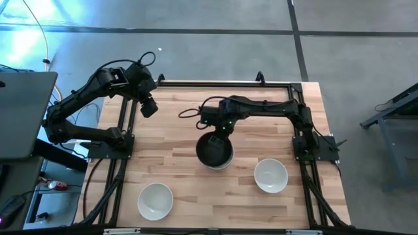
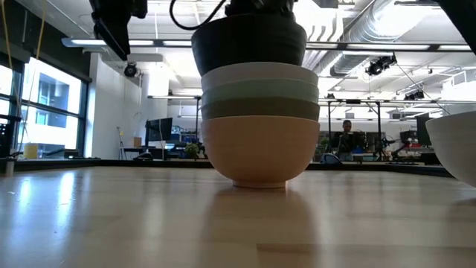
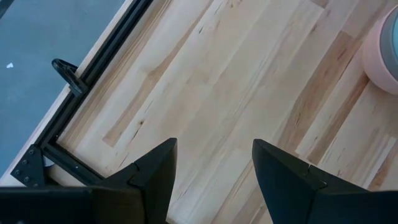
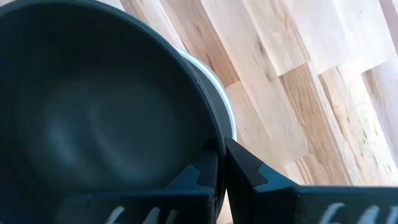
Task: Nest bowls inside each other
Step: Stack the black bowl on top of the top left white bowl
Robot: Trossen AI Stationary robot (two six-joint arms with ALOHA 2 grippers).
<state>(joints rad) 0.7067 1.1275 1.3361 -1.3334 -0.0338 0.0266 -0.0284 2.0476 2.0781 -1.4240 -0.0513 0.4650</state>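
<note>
Right end effector pinching rim of smooth round black bowl, top of bowl stack at middle of wooden table. Left end effector half open, far left.

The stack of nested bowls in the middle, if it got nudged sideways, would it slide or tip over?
The stack of nested bowls would probably slide first: the peach-orange bowl underneath rests on a small foot on the smooth wooden table. Five bowls high, it looks top-heavy, so a high push might tip it. The right gripper pinches the black bowl rim.
</note>
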